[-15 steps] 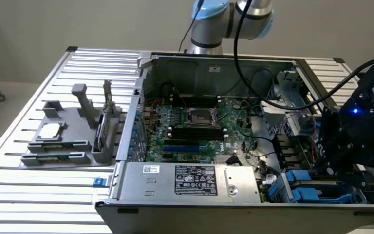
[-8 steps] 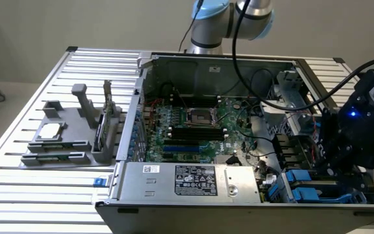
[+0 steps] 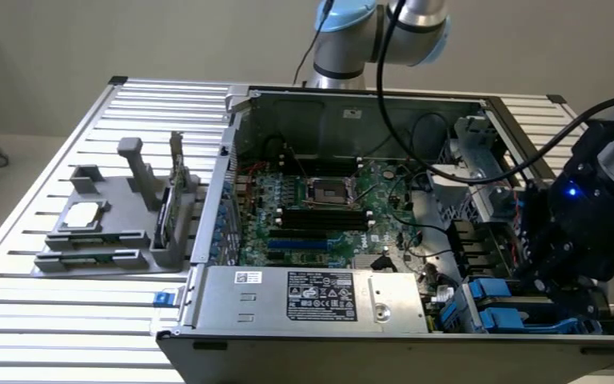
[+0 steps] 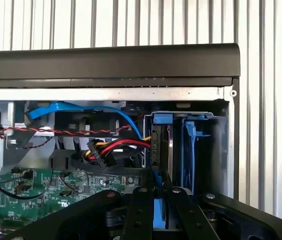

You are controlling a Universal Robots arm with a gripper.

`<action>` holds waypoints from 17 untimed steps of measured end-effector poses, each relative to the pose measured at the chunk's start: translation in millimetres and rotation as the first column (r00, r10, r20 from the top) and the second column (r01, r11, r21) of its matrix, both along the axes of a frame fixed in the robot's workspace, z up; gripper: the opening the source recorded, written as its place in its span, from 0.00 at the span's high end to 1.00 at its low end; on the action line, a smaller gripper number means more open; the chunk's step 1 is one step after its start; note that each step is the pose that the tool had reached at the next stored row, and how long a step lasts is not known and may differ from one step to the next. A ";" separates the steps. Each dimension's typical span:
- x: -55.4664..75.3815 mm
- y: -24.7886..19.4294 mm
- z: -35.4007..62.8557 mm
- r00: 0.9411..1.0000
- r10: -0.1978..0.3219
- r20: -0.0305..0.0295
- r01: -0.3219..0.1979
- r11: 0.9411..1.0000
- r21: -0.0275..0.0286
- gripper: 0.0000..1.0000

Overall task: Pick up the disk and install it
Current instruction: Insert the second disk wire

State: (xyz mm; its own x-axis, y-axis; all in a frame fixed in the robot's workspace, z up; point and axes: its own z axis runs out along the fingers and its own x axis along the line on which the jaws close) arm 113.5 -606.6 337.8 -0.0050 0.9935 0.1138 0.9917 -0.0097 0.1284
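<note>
Slatted metal table with two loads

The table [image 3: 61,336] carries an open computer case [image 3: 392,348] toward the exterior view's right and a grey parts holder [image 3: 115,232] toward its left; a small blue piece [image 3: 163,298] lies between them.

Black pincer [image 3: 563,276] (blue-lit wrist)

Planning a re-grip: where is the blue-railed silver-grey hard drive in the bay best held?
By its exposed thin edge, coming in from the open side. The flat silver-grey metal disk with blue plastic rails stands on edge in a narrow bay, walls flanking its broad faces. The end effector is shut there.
</note>
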 end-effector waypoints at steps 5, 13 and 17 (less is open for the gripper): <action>-0.7 0.0 -0.2 1.000 0.004 0.004 -0.004 1.000 0.001 0.83; -0.7 0.0 -0.2 1.000 0.009 0.005 -0.009 1.000 0.001 0.83; -0.7 0.5 -0.2 1.000 0.009 0.005 -0.009 1.000 0.001 0.83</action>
